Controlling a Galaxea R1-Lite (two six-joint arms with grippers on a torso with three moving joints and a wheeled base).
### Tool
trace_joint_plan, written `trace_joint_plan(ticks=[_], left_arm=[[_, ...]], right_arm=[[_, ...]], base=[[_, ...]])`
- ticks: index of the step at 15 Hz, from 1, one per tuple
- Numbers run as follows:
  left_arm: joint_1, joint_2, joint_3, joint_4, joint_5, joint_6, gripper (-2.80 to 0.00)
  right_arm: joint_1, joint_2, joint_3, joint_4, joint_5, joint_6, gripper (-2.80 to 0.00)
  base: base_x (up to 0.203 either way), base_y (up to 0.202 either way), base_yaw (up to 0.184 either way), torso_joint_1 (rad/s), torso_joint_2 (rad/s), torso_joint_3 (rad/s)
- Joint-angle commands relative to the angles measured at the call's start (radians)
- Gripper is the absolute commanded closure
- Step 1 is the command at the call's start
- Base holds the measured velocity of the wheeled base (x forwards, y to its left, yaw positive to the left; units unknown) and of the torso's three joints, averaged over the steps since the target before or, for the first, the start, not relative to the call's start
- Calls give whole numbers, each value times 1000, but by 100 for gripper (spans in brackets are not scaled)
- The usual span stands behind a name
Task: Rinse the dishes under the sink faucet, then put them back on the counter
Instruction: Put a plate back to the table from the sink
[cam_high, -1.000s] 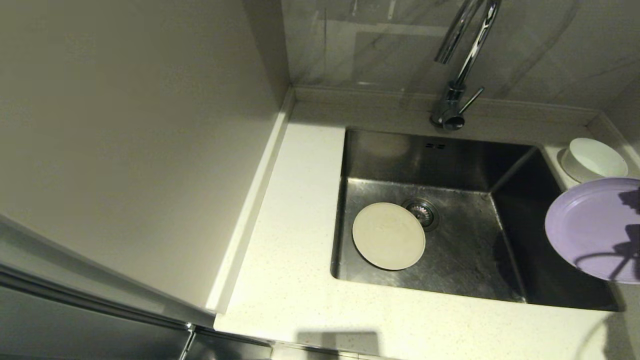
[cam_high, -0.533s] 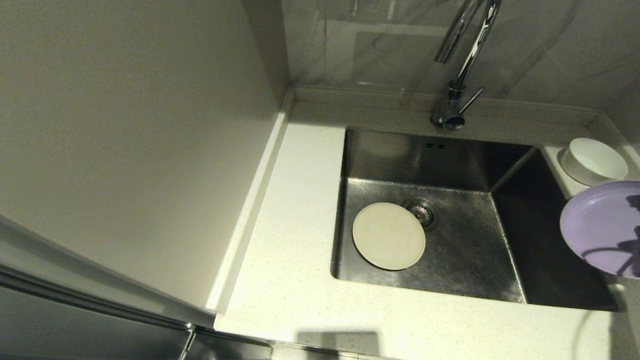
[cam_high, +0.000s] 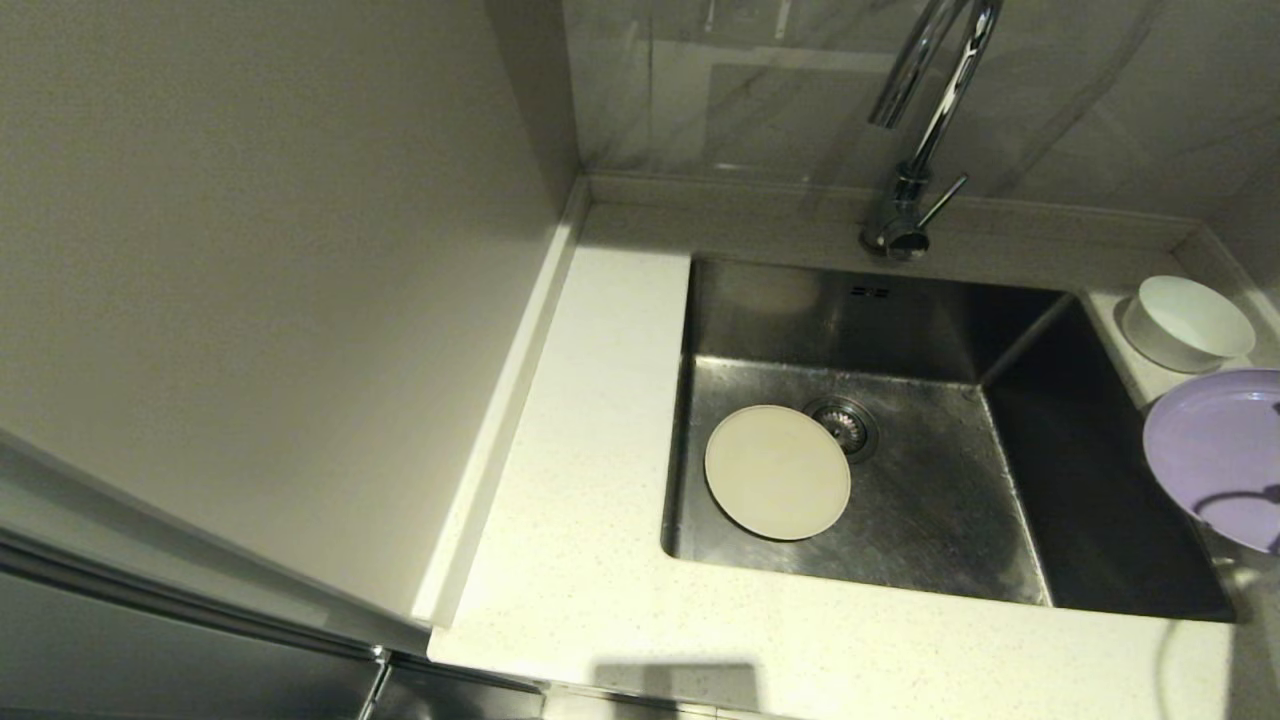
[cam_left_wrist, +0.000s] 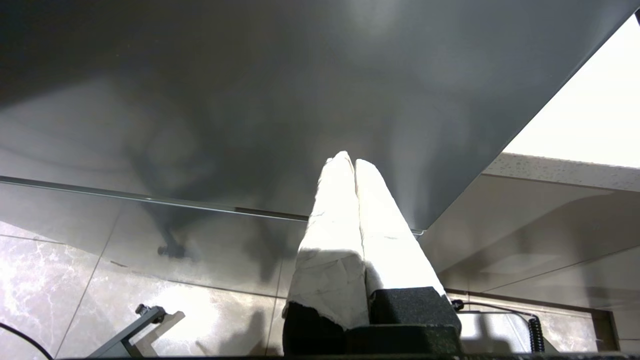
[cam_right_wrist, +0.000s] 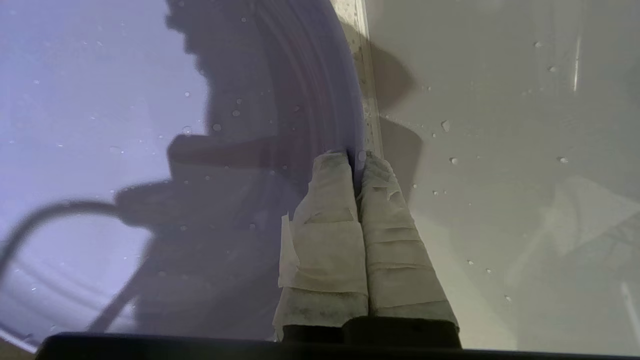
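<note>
The pale lavender plate (cam_high: 1215, 450) hangs at the far right, over the right edge of the sink (cam_high: 930, 310) and the counter (cam_high: 600, 420) strip there. My right gripper (cam_right_wrist: 357, 156) is shut on that lavender plate's rim (cam_right_wrist: 357, 125), out of the head view. The cream-beige plate (cam_high: 778, 472) lies flat on the sink bottom beside the drain strainer (cam_high: 843, 423). The white bowl (cam_high: 1188, 322) stands on the counter at the back right. The chrome faucet (cam_high: 915, 130) rises behind the sink. My left gripper (cam_left_wrist: 348, 159) is shut, empty, low beside the cabinet.
A beige wall panel (cam_high: 270, 280) closes off the left side. The raised back ledge (cam_high: 760, 195) runs behind the sink. Water drops dot the surface (cam_right_wrist: 500, 150) beside the lavender plate in the right wrist view.
The lavender plate has moved to the right and slightly down, away from over the sink toward the right-hand counter. The beige plate and bowl have not moved.
</note>
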Motion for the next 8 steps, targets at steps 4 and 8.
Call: trace_joint_plan(ticks=[4,8], left_arm=[[0,-2,0,0,1,-1,0],[0,-2,0,0,1,-1,0]], right_arm=[[1,15,-3,2,-6,-4,-280],[4,11,-7,0,-4,-10,-280]], base=[[0,0,0,0,0,0],[0,0,0,0,0,0]])
